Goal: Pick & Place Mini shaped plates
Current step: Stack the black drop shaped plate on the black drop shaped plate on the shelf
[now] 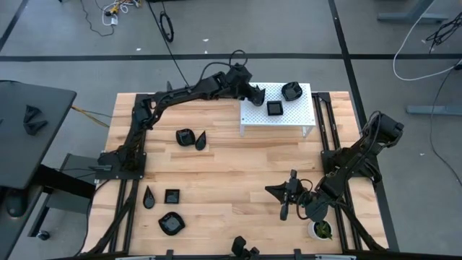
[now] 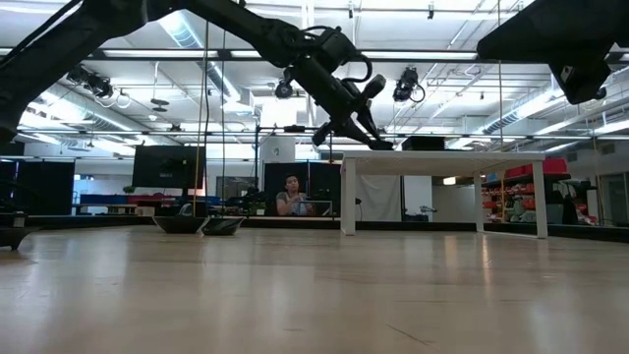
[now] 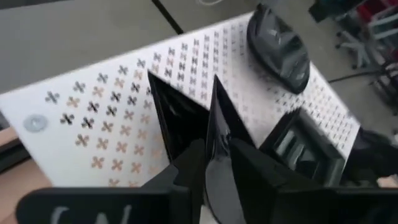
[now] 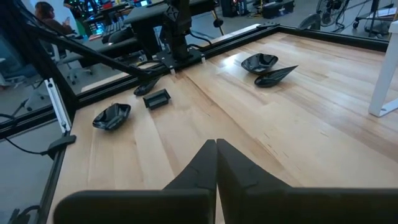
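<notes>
A white perforated stand [image 1: 278,119] sits at the table's far right. It carries a square mini plate [image 1: 275,108] and a rounded one [image 1: 291,91]. My left gripper [image 1: 257,94] reaches over the stand's left end and is closing on a glossy black mini plate [image 3: 219,134] that stands on edge. More plates lie on the wood: two mid-left [image 1: 185,136] [image 1: 201,141] and three near left [image 1: 149,196] [image 1: 172,196] [image 1: 171,223]. My right gripper [image 1: 273,191] hangs shut over the near right of the table with nothing in it. My left gripper has the black plate between its two fingers [image 3: 189,168] but does not pinch it yet, one on each face [image 3: 214,155]. The fingers slant down from the table's left. The plate stands on edge over the stand with its narrow end [image 3: 215,84] away from the fingers. They hide its lower part, so I cannot tell whether it touches the stand.
A small white pot with a green plant [image 1: 321,230] stands at the near right corner beside the right arm's base. Another dark object [image 1: 242,248] sits at the near edge. Bare wood lies across the table's middle. A person [image 2: 291,195] sits in the room beyond.
</notes>
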Available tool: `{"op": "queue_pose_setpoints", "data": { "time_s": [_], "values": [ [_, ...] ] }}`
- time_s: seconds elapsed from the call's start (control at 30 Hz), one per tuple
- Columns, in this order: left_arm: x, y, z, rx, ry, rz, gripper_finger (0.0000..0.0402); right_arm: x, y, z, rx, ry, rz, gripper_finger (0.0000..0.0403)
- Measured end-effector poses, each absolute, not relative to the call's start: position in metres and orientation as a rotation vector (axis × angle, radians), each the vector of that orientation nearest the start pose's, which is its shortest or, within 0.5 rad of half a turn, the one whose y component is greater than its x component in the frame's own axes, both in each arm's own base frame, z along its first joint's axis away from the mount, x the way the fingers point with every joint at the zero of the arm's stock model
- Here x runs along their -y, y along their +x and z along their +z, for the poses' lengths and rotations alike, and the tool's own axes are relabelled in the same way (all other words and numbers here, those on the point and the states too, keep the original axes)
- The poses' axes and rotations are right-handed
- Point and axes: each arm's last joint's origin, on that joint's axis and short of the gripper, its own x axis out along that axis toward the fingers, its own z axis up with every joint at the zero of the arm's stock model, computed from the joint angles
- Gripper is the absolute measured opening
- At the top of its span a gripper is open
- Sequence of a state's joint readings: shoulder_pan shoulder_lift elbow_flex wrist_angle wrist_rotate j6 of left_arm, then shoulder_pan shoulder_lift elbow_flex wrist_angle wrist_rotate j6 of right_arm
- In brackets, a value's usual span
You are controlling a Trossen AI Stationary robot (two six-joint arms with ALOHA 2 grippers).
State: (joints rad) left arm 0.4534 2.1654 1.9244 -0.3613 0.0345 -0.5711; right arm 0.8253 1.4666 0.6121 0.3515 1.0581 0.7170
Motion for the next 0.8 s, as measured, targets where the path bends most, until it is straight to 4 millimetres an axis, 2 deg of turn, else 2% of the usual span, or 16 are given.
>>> {"op": "queue_pose_setpoints", "data": {
  "time_s": [0.27,0.47,0.57,0.7,0.8],
  "values": [
    [-0.218,0.448,0.267,-0.473,-0.644,0.622,0.0049,-0.182,0.202,0.181,-0.197,0.301,-0.317,0.0007],
    [-0.216,0.437,0.292,-0.443,-0.585,0.634,0.0039,-0.182,0.202,0.181,-0.196,0.303,-0.316,0.0007],
    [-0.21,0.429,0.3,-0.505,-0.553,0.628,0.0035,-0.182,0.202,0.181,-0.195,0.304,-0.316,0.0007],
    [-0.202,0.421,0.288,-0.673,-0.554,0.649,0.0027,-0.18,0.203,0.181,-0.195,0.301,-0.322,0.0007],
    [-0.201,0.423,0.28,-0.696,-0.518,0.706,0.002,-0.178,0.205,0.181,-0.193,0.297,-0.333,0.0007]
  ]
}}
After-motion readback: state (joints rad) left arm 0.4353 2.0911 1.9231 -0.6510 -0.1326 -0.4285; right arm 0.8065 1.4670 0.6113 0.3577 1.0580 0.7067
